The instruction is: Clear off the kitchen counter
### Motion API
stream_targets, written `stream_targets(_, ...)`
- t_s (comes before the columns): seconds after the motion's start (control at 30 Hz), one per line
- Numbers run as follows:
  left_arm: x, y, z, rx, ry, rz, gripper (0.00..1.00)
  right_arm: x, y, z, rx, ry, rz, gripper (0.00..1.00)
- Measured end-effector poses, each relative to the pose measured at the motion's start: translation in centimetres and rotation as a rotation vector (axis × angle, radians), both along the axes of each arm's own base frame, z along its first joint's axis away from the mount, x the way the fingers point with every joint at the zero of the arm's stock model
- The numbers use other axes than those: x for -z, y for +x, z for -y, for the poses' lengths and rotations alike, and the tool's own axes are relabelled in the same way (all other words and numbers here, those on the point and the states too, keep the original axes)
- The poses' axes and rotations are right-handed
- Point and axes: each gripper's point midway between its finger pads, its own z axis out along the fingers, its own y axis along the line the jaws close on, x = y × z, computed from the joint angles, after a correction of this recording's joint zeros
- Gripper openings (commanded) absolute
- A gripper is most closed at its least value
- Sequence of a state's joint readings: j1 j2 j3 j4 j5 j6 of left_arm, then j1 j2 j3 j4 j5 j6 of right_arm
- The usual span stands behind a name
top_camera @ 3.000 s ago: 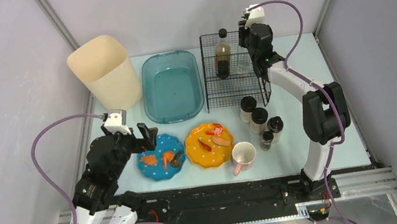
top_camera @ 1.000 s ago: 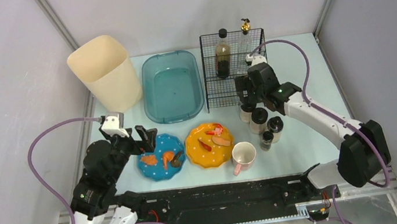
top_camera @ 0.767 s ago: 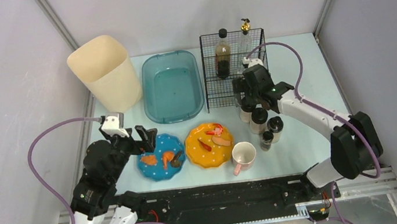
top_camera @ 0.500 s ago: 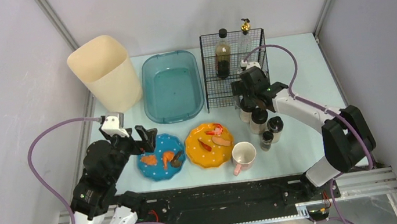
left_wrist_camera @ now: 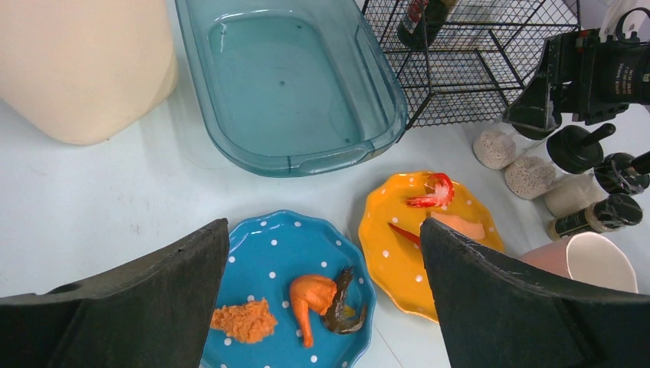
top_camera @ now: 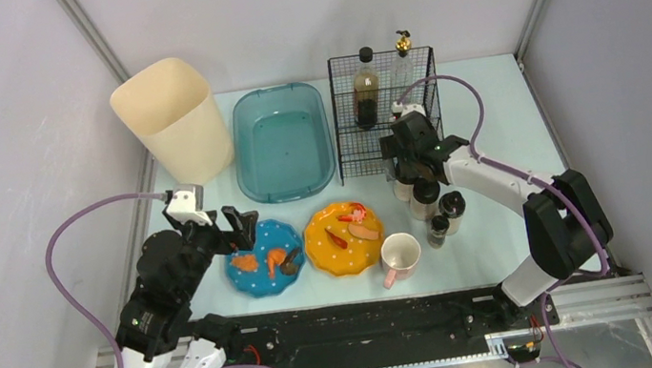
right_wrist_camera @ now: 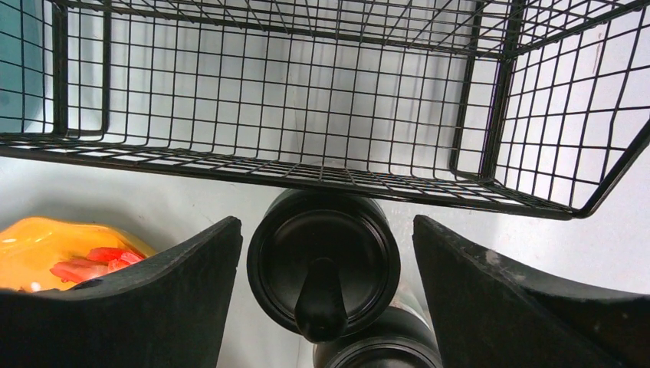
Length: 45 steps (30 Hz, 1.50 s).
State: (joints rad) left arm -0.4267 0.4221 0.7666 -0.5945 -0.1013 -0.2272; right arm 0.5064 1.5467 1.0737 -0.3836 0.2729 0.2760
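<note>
We see the kitchen counter (top_camera: 484, 104) crowded. A beige bin (top_camera: 173, 119) stands at ten o'clock, with a teal basin (top_camera: 250, 187) just beside it toward twelve. At one o'clock, a wire rack (top_camera: 390, 151) holds a dark bottle (top_camera: 366, 90) and a gold-capped bottle (top_camera: 401, 63). The right gripper (top_camera: 405, 168) hangs over the rearmost of four black-capped shakers (top_camera: 424, 197) at the rack's six. A blue plate (top_camera: 258, 242) and an orange plate (top_camera: 327, 251) carry scraps, with a pink mug (top_camera: 400, 255) at the latter's four. The left gripper (top_camera: 230, 228) hovers at the blue plate's ten.
</note>
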Motion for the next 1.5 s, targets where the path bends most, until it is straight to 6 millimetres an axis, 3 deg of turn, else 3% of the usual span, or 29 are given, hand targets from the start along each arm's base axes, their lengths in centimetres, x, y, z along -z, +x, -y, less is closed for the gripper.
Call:
stream_targets(0.17, 0.0, 0.0, 0.0, 0.000, 0.000, 0.000, 0.98, 0.0, 0.1, -0.3, -0.010, -0.012, 0.000, 0.73)
stream_targets(0.5, 0.0, 0.0, 0.0, 0.000, 0.000, 0.000, 0.98, -0.2, 0.0, -1.0, -0.041, -0.033, -0.002, 0.35)
stream_targets(0.73, 0.0, 0.0, 0.0, 0.000, 0.000, 0.000, 0.98, -1.7, -0.6, -2.1, -0.072, -0.026, 0.018, 0.25)
stream_targets(0.9, 0.0, 0.0, 0.0, 0.000, 0.000, 0.000, 0.98, -5.4, -1.2, -3.2, -0.110, 0.011, 0.088, 0.24)
stream_targets(1.1, 0.0, 0.0, 0.0, 0.000, 0.000, 0.000, 0.98, -12.5, -1.1, -4.3, -0.137, 0.083, 0.217, 0.23)
stream_targets(1.33, 0.0, 0.0, 0.0, 0.000, 0.000, 0.000, 0.98, -19.5, -0.1, -3.8, -0.123, 0.092, 0.363, 0.20)
stream_targets(1.5, -0.1, 0.0, 0.0, 0.000, -0.001, 0.002, 0.98, -22.4, 1.3, -2.8, -0.085, 0.056, 0.435, 0.19)
